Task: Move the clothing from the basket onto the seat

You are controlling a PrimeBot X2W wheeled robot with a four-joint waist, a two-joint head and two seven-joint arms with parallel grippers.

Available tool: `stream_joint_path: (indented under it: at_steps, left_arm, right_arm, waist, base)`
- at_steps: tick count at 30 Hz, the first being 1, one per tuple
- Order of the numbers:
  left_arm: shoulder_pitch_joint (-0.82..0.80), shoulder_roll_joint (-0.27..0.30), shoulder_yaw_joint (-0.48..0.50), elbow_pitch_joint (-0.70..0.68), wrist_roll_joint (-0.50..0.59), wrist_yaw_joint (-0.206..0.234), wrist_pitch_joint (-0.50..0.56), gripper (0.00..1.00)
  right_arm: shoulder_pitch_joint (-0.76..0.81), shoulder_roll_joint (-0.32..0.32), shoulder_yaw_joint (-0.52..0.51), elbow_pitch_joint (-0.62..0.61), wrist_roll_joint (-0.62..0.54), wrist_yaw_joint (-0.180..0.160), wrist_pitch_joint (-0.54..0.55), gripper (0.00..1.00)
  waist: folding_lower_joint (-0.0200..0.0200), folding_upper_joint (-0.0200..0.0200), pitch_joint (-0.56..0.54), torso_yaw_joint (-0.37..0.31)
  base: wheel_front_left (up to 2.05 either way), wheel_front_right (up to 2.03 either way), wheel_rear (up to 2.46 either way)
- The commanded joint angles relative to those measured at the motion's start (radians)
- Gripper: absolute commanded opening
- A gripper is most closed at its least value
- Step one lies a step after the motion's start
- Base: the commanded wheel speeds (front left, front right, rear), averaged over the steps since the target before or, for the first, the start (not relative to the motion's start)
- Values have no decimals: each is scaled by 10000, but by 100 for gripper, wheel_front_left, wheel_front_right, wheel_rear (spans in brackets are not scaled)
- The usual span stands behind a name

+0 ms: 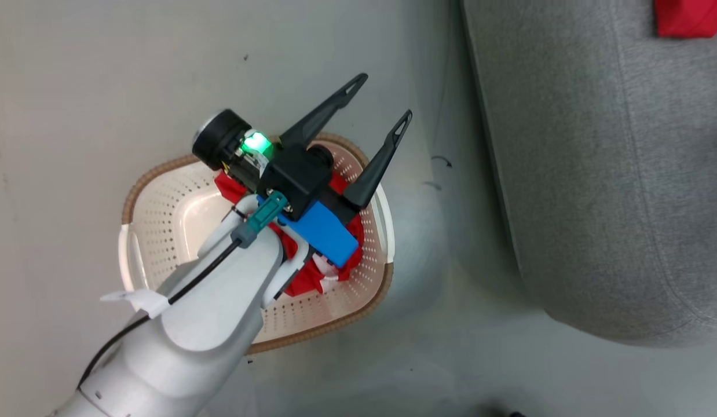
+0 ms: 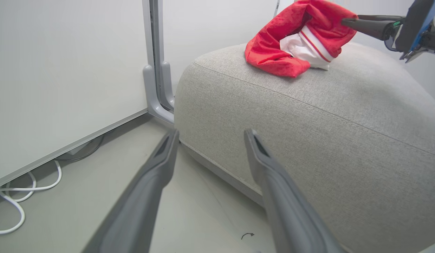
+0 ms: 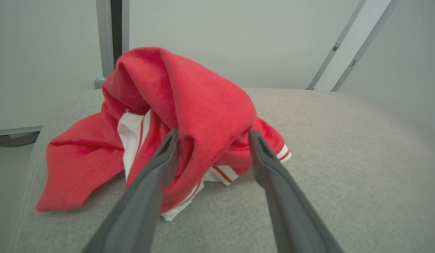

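Pale grey floor lies under a cream-white perforated plastic basket with a brown woven-look rim. Near it, to the right, stands the large grey woven-fabric seat with rounded corners. One bright red soft fabric garment lies crumpled inside the basket, largely hidden by the pale left forearm. The left pincer hangs above the basket's far rim, its two dark fingers spread wide, released and gripping nothing. A second red garment with white stripes and cuffs sits heaped on top of the seat. The right pincer is at that heap with its fingers parted. A fold of red fabric bulges between them and lies against both, unsqueezed. Behind the seat stand white wall panels and a grey metal post. A white cable loops on the floor.
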Motion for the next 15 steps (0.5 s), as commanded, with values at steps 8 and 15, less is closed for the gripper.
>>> stream_joint_path:
  at_steps: [8,15]
  left_arm:
    - [1069,-313,463,177,-347,209,-169,100]
    - [2549,-360,1571,-267,-363,406,-168,100]
  right_arm:
    - [2594,613,163,-1738,-131,3,-1,100]
    - [4079,1071,1103,-3225,-4,1,-1,100]
  waist:
    - [-1,0,-1978,169]
    - [-1,0,-3362,472]
  base:
    - [0,0,0]
    - [0,0,0]
